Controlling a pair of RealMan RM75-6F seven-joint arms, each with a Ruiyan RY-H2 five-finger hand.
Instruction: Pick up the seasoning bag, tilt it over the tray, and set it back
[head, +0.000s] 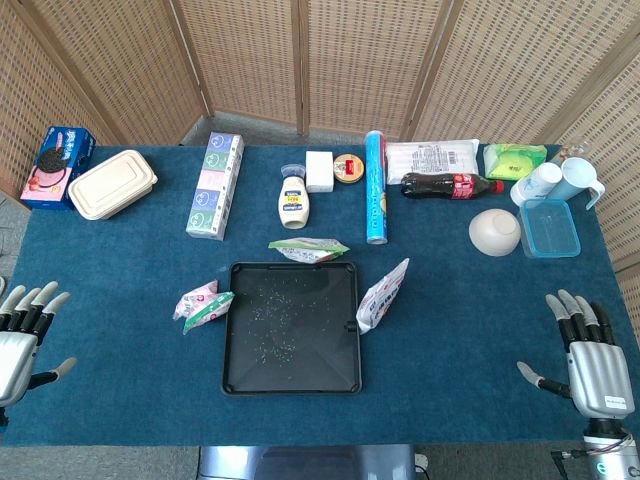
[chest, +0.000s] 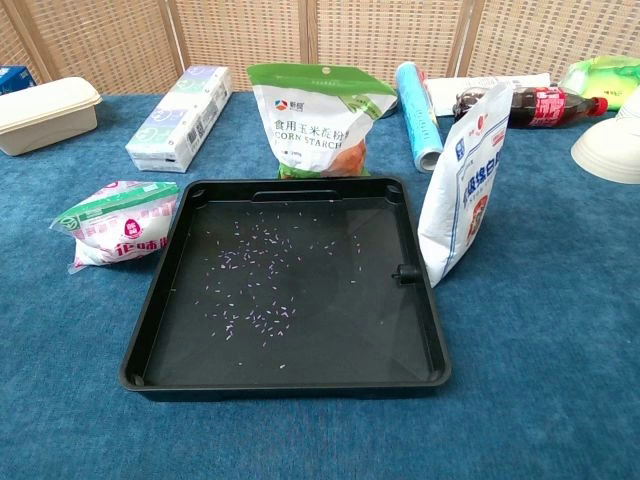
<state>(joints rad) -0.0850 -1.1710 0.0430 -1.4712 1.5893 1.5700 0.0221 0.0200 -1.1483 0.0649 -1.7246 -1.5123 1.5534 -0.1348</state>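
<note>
Both hands parked at the near corners of the blue table, well clear of everything: left hand raised at the left edge, fingers spread and holding nothing; right hand raised at the right edge, fingers likewise fanned apart and empty. Black tray dead centre, small pale grains scattered across its floor. White seasoning bag standing upright, touching the tray's right rim. Corn starch bag upright just behind the far rim. Pink-and-green packet lying on its side just left of the tray. Cola bottle lying flat, further back on the right.
</note>
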